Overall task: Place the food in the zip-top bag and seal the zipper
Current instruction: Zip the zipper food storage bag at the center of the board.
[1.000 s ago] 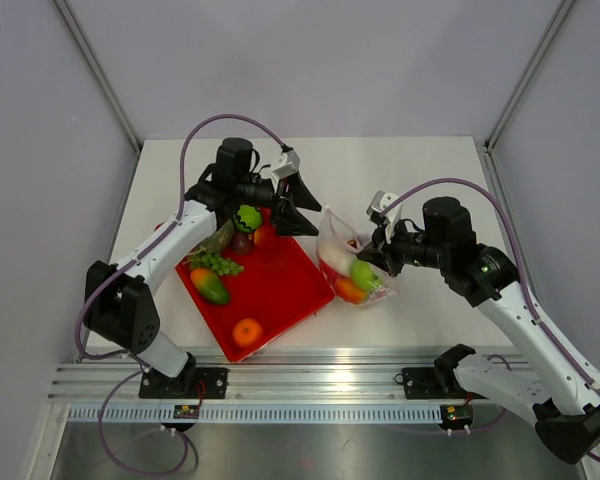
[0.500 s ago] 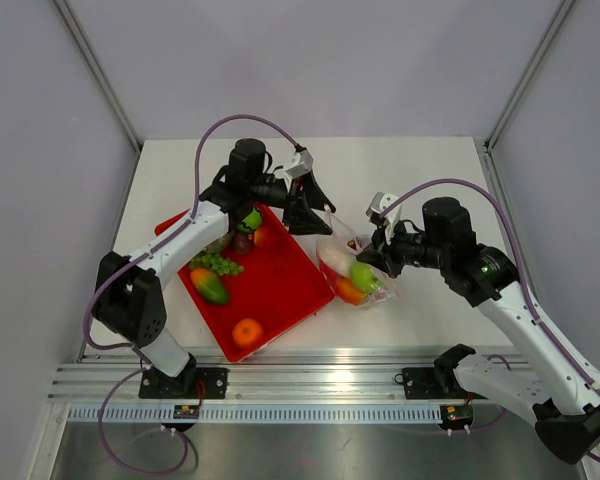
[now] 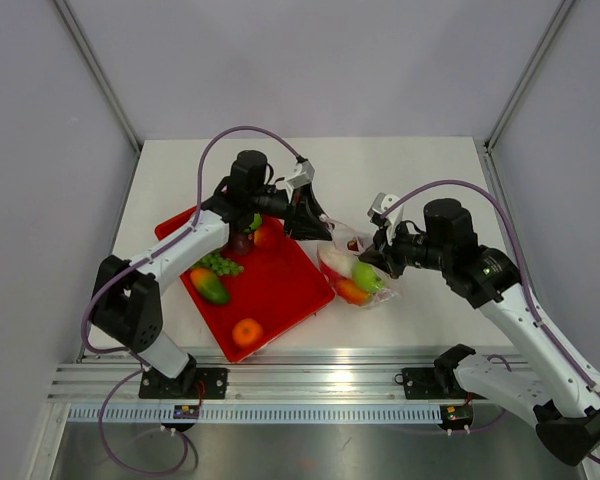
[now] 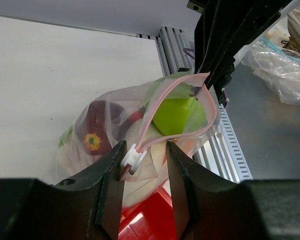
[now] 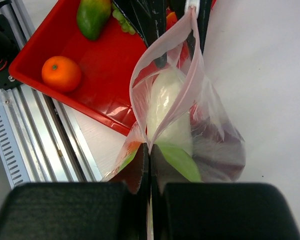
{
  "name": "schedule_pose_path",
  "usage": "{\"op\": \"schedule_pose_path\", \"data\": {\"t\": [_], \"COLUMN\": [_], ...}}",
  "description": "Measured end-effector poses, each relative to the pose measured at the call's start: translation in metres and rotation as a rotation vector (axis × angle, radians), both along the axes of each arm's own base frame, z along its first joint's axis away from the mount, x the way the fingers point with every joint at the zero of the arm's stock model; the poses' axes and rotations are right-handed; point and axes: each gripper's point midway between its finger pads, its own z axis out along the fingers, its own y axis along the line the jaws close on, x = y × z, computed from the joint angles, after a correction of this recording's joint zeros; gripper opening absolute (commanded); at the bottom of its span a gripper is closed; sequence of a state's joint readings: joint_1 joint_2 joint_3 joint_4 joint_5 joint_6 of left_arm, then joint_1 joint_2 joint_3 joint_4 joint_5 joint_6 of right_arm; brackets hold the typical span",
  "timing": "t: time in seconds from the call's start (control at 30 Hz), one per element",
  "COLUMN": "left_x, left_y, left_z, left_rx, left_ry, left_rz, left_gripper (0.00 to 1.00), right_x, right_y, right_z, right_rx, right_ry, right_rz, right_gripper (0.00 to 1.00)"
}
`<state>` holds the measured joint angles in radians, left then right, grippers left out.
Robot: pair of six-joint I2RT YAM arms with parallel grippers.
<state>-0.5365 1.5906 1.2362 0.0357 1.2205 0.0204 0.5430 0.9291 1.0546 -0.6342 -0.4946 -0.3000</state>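
The part-filled zip-top bag lies on the worktop just right of the red tray. The right claw is pinched tight on the bag's rim. The left claw, half open, straddles the white slider on the zipper without gripping it. Closing off-centre could knock the slider away, and sealing now would strand the food on the tray.

The left arm covers most of a green fruit on the red tray.

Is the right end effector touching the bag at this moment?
Touching. The right wrist view shows the right end effector shut on the bag, with the bag's lower edge pinched inside it and no gap.
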Motion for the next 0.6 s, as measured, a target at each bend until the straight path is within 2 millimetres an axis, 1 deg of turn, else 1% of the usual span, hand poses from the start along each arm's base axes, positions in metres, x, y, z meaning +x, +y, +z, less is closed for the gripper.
{"op": "schedule_pose_path", "data": {"t": [0.03, 0.07, 0.13, 0.17, 0.27, 0.3, 0.33, 0.37, 0.4, 0.43, 0.47, 0.6], "left_x": [-0.001, -0.001, -0.001, -0.001, -0.002, -0.002, -0.003, -0.003, -0.003, -0.003, -0.003, -0.004], "left_y": [0.001, 0.001, 0.001, 0.001, 0.001, 0.001, 0.001, 0.002, 0.002, 0.002, 0.002, 0.003], "left_z": [0.001, 0.003, 0.005, 0.005, 0.004, 0.004, 0.004, 0.003, 0.003, 0.003, 0.003, 0.006], "left_rx": [-0.002, -0.004, -0.008, -0.006, -0.002, -0.001, 0.001, 0.002, 0.004, 0.005, 0.005, 0.005], "left_ry": [-0.001, -0.001, -0.004, -0.001, 0.007, 0.009, 0.012, 0.015, 0.017, 0.018, 0.019, 0.012], "left_rz": [0.002, 0.003, 0.005, 0.005, 0.004, 0.004, 0.004, 0.005, 0.005, 0.005, 0.006, 0.014], "left_gripper": [0.24, 0.16, 0.03, 0.0, 0.0, 0.0, 0.0, 0.0, 0.0, 0.0, 0.0, 0.0], "right_x": [0.0, 0.0, 0.0, 0.0, 0.0, 0.0, 0.0, 0.0, -0.001, -0.001, 0.0, 0.007], "right_y": [-0.001, -0.002, -0.003, -0.004, -0.006, -0.006, -0.007, -0.008, -0.008, -0.008, -0.007, 0.0], "right_z": [0.001, 0.001, 0.002, 0.002, 0.001, 0.001, 0.002, 0.002, 0.004, 0.008, 0.014, 0.051], "right_rx": [-0.001, -0.001, -0.003, -0.005, -0.011, -0.012, -0.013, -0.014, -0.014, -0.01, -0.004, 0.037], "right_ry": [-0.004, -0.008, -0.012, -0.014, -0.012, -0.011, -0.008, -0.003, 0.0, 0.001, -0.006, -0.046], "right_rz": [-0.005, -0.01, -0.016, -0.021, -0.03, -0.03, -0.033, -0.039, -0.041, -0.043, -0.043, -0.036], "right_gripper": [0.0, 0.0, 0.0, 0.0, 0.0, 0.07, 0.19, 0.27, 0.39, 0.42, 0.45, 0.44]}}
